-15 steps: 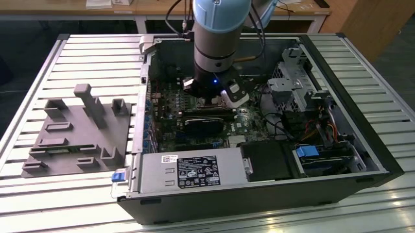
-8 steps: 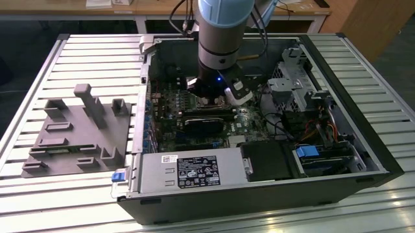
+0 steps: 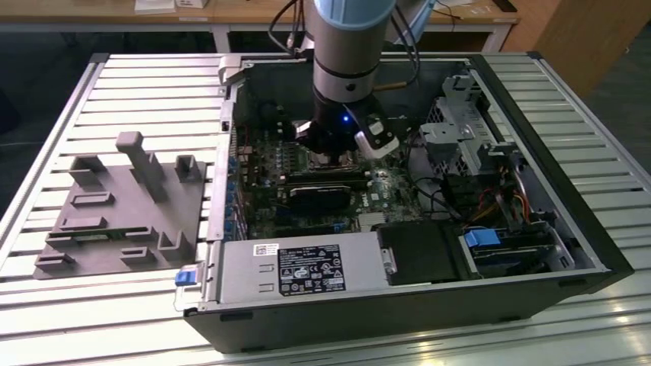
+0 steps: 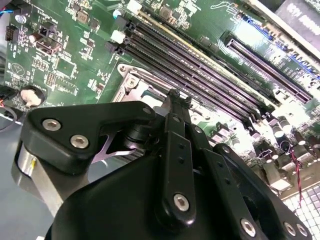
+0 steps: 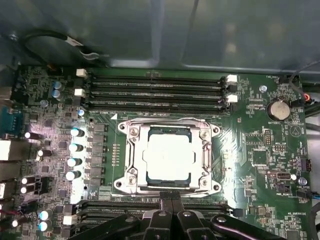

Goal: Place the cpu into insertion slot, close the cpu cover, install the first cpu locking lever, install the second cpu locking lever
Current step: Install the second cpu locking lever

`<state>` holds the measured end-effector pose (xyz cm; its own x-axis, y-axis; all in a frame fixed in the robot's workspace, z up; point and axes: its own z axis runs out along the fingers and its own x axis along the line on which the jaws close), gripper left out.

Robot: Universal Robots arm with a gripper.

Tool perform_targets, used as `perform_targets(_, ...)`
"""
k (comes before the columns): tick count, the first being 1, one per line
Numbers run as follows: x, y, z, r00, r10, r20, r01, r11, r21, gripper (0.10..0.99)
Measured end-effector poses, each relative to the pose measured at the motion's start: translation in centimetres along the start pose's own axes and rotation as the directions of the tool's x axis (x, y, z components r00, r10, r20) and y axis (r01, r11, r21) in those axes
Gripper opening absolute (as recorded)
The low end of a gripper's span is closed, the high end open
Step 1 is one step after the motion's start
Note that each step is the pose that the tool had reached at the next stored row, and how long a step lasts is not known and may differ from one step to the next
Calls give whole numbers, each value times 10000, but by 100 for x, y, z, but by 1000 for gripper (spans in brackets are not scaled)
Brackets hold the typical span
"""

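Note:
In the first wrist view the cpu [image 5: 167,155], a square chip with a bright silver top, lies flat in the middle of the green board. The cpu cover [image 5: 132,155], a silver metal frame, lies down flat around it. The insertion slot beneath them is almost wholly covered. My gripper [image 5: 171,199] is shut, its black fingertips together at the cover's edge beside one bank of memory slots, with nothing seen between them. The second wrist view has the shut fingertips [image 4: 174,96] just over the cover's corner [image 4: 131,82]. In the exterior view the gripper [image 3: 331,158] reaches down into the open computer case.
Long black memory slots [image 5: 155,90] flank the socket on two sides. The case walls [image 3: 229,145], a power supply [image 3: 305,271], a drive cage [image 3: 458,137] and cables [image 3: 508,206] hem in the board. A grey fixture [image 3: 122,210] sits on the slatted table at the exterior view's left.

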<state>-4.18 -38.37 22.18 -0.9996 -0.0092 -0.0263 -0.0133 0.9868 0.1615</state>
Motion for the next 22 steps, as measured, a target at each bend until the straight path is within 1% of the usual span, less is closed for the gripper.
perform_targets(4,-9,80,13,10000,-9,-4,9,9994,334,102)
perform_targets(5,-11,133,22,10000,-12,-7,12,9989,475,102)
perform_targets(6,-12,161,26,10000,-13,-8,13,9985,542,102)
perform_targets(7,-15,220,37,10000,-16,-9,17,9978,663,102)
perform_targets(8,-15,245,40,10000,-17,-11,18,9975,706,102)
perform_targets(11,-16,312,52,10000,-18,-11,19,9972,748,102)
perform_targets(16,-18,419,69,10000,-19,-11,20,9970,770,102)
perform_targets(18,-18,443,72,10000,-19,-12,20,9969,782,102)
perform_targets(20,-18,449,66,10000,-19,-13,20,9969,789,102)
perform_targets(22,-19,457,23,10000,-20,-11,20,9969,787,102)
